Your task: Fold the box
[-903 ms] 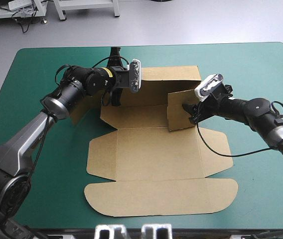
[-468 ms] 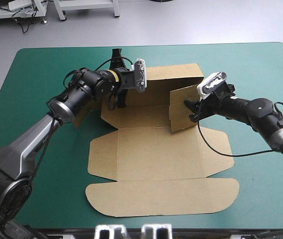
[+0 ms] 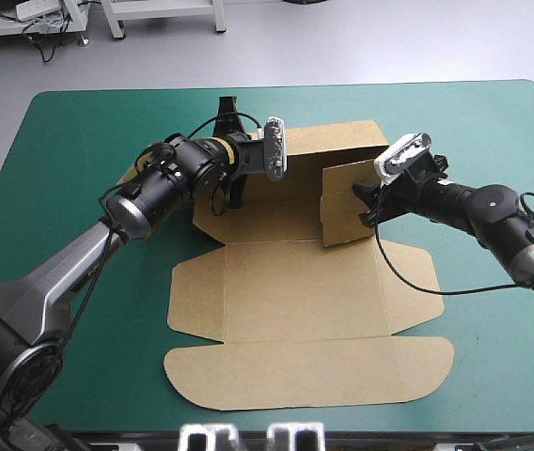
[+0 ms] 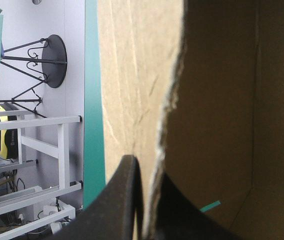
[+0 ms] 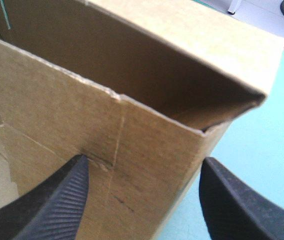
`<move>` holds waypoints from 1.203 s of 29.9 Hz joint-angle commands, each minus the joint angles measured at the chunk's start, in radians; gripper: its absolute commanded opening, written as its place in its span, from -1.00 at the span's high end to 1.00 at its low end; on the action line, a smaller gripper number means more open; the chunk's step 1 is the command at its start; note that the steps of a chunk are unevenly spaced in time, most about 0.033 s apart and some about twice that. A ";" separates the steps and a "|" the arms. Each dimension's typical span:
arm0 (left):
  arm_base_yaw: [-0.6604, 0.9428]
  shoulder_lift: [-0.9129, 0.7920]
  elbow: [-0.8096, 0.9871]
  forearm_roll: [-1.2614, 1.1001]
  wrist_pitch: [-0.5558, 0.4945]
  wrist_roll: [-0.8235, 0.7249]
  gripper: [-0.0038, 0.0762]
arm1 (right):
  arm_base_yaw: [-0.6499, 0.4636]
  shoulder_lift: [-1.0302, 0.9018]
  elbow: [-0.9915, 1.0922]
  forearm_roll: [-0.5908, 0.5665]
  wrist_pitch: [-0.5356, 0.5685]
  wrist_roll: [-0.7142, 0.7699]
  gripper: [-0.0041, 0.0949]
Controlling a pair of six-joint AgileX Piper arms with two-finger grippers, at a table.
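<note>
Pincers: left pincer point(image 3: 236, 191) nipped tight on the far wall of the box point(image 3: 295, 282); right pincer point(image 3: 365, 205) spread wide, straddling the raised right wall without gripping it
Change: left pincer has shifted slightly rightward with the far wall since just before, and that wall stands steeper
Meaning: far and right walls now meet at a corner; front flaps and lid lie flat, so the fold looks roughly midway
Box: centre of the high view on the teal-green cover point(image 3: 79, 141), its far wall in the left pincer at upper middle, its right rear corner just ahead of the right pincer
</note>
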 commanded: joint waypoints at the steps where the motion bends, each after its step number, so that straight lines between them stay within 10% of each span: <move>1: -0.023 -0.013 0.000 -0.093 0.059 -0.013 0.93 | 0.002 -0.042 -0.041 0.040 -0.053 -0.001 -0.02; 10: -0.021 -0.015 0.000 -0.081 0.053 -0.013 0.93 | 0.002 -0.040 -0.041 0.024 -0.070 -0.001 0.94; 23: -0.021 -0.015 0.000 -0.110 0.031 0.000 0.91 | 0.002 -0.040 -0.041 0.014 -0.053 0.018 0.95; 36: -0.021 -0.019 0.000 -0.165 0.021 0.018 0.33 | 0.002 -0.040 -0.041 0.014 -0.053 0.045 0.95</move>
